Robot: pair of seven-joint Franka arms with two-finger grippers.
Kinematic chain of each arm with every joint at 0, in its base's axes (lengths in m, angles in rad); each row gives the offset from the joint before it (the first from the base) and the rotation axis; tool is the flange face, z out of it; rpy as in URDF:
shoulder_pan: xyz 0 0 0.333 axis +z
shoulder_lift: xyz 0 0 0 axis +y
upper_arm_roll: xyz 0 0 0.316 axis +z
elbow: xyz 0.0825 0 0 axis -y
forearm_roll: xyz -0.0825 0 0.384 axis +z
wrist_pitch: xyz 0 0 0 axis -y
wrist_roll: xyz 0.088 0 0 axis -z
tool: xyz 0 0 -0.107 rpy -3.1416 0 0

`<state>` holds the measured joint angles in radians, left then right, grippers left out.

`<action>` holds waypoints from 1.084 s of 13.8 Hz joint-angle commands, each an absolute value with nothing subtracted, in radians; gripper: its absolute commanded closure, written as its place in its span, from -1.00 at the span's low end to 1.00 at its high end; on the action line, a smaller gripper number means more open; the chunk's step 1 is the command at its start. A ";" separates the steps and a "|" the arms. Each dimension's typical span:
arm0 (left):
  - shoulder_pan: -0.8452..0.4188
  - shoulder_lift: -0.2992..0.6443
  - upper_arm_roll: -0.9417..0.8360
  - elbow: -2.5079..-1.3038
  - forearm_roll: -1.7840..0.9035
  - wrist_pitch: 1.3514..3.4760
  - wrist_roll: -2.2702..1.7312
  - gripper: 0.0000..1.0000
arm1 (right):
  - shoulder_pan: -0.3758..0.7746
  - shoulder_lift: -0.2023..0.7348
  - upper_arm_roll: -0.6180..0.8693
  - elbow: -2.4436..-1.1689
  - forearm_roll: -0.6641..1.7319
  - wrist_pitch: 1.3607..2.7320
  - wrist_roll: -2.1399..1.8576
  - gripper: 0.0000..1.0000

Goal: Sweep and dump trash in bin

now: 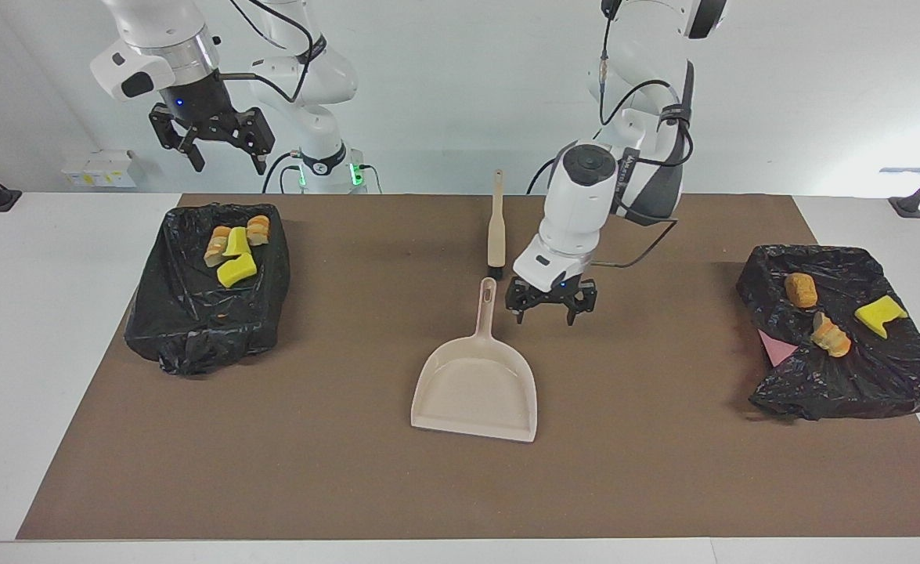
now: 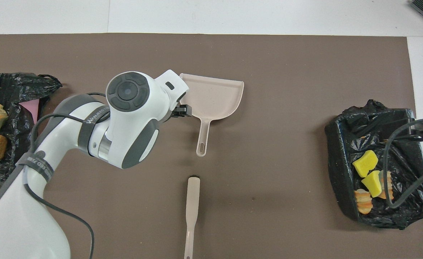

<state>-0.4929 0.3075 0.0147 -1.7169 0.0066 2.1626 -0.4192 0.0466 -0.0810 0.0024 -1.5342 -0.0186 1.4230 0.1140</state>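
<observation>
Seven bits of trash sat in two black bin bags at the ends of the desk (image 1: 76, 329). Four of them, two yellow sponge pieces (image 1: 236, 270) and two bread-like chunks (image 1: 257, 229), lay bunched together in the bag-lined bin (image 1: 193, 313) toward the right arm's end. The other three rested on the crumpled bag (image 1: 859, 376) toward the left arm's end: a round tan chunk (image 1: 801, 290), a croissant-shaped piece (image 1: 831, 335) and a yellow sponge wedge (image 1: 881, 315), each a little apart from the others. A pink scrap (image 1: 777, 347) poked out from under that bag's edge.

Out in the middle of the brown mat (image 1: 334, 470), the pale dustpan (image 1: 477, 389) lay flat, its handle pointing toward the robots. A matching brush (image 1: 496, 225) lay on the mat just nearer the robots than the handle's tip, not touching it.

The left gripper (image 1: 550, 305) hung low over the mat, just beside the dustpan's handle on the side of the left arm's end, its jaws apart and gripping nothing. The right gripper (image 1: 223, 153) waited up high, above the edge of the desk by the bin, jaws likewise spread wide and empty.
</observation>
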 commanded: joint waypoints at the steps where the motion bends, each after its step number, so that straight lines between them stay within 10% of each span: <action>1: -0.411 0.288 0.003 -1.701 -0.006 2.128 -0.332 -1.00 | 0.038 -0.091 0.000 -1.546 -0.005 1.424 0.091 -1.00; 15: -0.103 0.114 0.026 -1.600 -0.025 1.760 0.064 -1.00 | 0.038 -0.092 0.000 -1.546 -0.005 1.424 0.087 -1.00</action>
<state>-0.0973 0.1426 0.0244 -1.6162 -0.0737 1.8273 0.0421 0.0466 -0.0810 0.0024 -1.5342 -0.0186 1.4230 0.1140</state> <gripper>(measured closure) 0.000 0.000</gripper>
